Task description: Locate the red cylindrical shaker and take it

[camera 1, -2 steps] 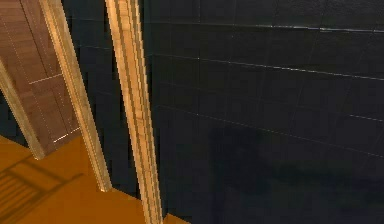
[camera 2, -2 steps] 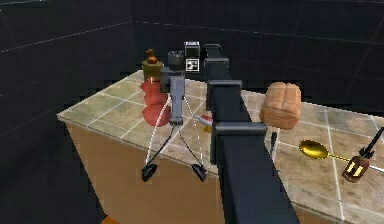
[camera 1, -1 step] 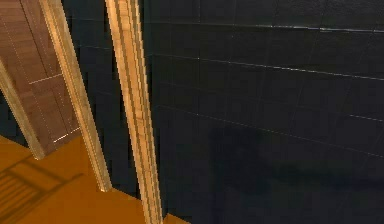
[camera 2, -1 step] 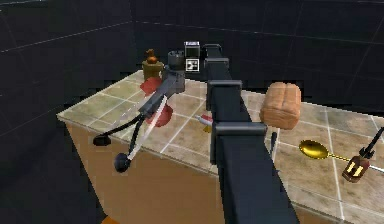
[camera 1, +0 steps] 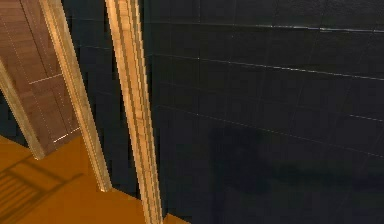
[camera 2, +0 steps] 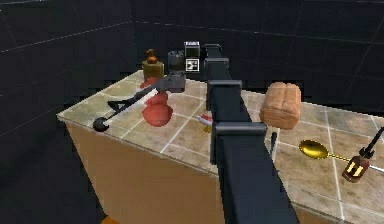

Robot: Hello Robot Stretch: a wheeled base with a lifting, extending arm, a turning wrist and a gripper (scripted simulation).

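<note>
A red rounded thing (camera 2: 157, 112) stands on the tiled counter (camera 2: 120, 128) in the arm side view; its shape is too blob-like to call a cylinder. The dark arm (camera 2: 235, 140) reaches up across the counter to two white marker squares (camera 2: 190, 57). Left of them sits my gripper (camera 2: 162, 92), right at the red thing's top. I cannot tell whether it touches the red thing or holds anything. A small red-and-white object (camera 2: 207, 121) lies against the arm's left side.
On the counter are a brown bottle (camera 2: 152, 68), a long dark utensil (camera 2: 112, 118), a loaf of bread (camera 2: 282, 103) and a gold spoon (camera 2: 318, 150). The forward view has a dark tiled wall (camera 1: 270, 110), light wooden posts (camera 1: 135, 110) and orange floor (camera 1: 50, 195).
</note>
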